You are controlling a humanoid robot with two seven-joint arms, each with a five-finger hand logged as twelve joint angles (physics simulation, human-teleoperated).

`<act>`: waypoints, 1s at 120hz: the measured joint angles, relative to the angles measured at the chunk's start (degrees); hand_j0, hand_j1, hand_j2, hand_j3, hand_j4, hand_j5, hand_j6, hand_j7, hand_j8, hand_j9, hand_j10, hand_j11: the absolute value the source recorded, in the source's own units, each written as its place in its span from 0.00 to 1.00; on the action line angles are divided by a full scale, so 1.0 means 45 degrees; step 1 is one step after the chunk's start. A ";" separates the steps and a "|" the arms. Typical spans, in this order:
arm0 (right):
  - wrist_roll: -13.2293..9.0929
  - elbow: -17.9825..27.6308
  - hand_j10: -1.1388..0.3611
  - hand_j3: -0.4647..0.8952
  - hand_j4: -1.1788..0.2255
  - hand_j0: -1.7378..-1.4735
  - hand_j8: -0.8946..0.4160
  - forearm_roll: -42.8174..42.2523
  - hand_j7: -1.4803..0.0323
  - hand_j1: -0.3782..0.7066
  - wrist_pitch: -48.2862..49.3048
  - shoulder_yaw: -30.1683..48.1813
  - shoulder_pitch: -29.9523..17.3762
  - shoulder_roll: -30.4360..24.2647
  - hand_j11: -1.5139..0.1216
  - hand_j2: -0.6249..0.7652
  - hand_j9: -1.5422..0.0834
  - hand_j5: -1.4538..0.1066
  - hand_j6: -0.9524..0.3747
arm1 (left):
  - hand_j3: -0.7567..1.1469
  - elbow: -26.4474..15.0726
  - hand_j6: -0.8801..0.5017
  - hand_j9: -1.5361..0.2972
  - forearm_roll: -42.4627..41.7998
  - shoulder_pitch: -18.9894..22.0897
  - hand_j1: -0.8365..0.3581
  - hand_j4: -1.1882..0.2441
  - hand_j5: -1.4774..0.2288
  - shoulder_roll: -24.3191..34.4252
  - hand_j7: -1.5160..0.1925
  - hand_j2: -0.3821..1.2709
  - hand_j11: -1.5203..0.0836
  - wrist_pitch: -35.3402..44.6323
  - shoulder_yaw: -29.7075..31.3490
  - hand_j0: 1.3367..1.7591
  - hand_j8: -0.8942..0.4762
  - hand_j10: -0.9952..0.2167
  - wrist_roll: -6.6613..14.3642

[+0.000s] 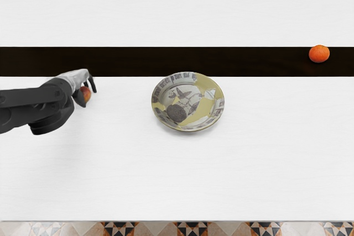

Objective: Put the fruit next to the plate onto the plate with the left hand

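Nearest to us, along the bottom edge, we see a strip of patterned floor tiles [193,229] just past the near edge of the table [177,175]. The broad white top of the table fills the near half of the view.

Further in, the left arm [33,109] comes in from the left edge, dark and bulky, and reaches to the right. At its end the left robot hand [76,84] has its fingers [93,85] curled downward around a small red fruit [85,93], with the thumb below it. Only part of the fruit shows between them. We cannot tell whether the fruit touches the table or hangs just above it. It sits on the left side of the scene, well apart from the plate and not on it.

At about the same depth, near the middle of the table, lies the plate [191,103]. It is round and shallow, with a yellow and grey bird pattern and a decorated rim, and it carries nothing.

Behind the hand and the plate a dark strip [166,61] runs across the full width. At its far right end sits an orange [319,53], well apart from everything else. Beyond the strip the surface is white again.
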 joint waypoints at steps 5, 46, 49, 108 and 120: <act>0.0000 0.0000 0.75 0.34 0.83 0.30 0.67 0.0002 0.96 0.05 0.0000 0.0001 0.0000 0.0000 0.91 0.45 0.93 0.92 0.70 | 0.39 0.0001 0.29 0.39 0.0005 0.0003 0.43 0.36 0.43 0.0000 0.43 0.32 0.43 0.0010 -0.0001 0.73 0.36 0.31 0.0002; 0.0000 0.0000 0.75 0.34 0.83 0.30 0.67 0.0002 0.96 0.05 0.0000 0.0000 0.0000 0.0000 0.91 0.45 0.93 0.92 0.70 | 0.38 0.0008 0.27 0.34 -0.0447 -0.0052 0.45 0.35 0.33 -0.0027 0.36 0.42 0.37 -0.0202 -0.1861 0.75 0.32 0.25 -0.0007; 0.0000 0.0000 0.75 0.34 0.83 0.30 0.67 0.0001 0.96 0.05 0.0000 0.0000 0.0000 0.0000 0.91 0.45 0.93 0.92 0.70 | 0.38 0.0005 0.26 0.33 -0.0456 -0.0071 0.45 0.35 0.33 -0.0054 0.35 0.42 0.37 -0.0208 -0.2072 0.75 0.32 0.25 -0.0006; 0.0000 0.0000 0.75 0.34 0.83 0.30 0.67 0.0001 0.96 0.05 0.0000 0.0000 0.0000 0.0000 0.91 0.45 0.93 0.92 0.70 | 0.40 -0.0050 0.31 0.31 -0.0494 -0.0808 0.43 0.35 0.29 -0.3059 0.33 0.45 0.36 -0.0255 -0.4684 0.76 0.34 0.27 -0.0006; 0.0000 0.0000 0.75 0.34 0.83 0.30 0.67 0.0000 0.96 0.05 0.0000 0.0000 0.0000 0.0000 0.91 0.45 0.93 0.92 0.70 | 0.40 -0.0047 0.29 0.31 -0.0469 -0.0545 0.44 0.34 0.29 -0.3882 0.33 0.45 0.35 -0.0268 -0.4566 0.76 0.35 0.26 -0.0007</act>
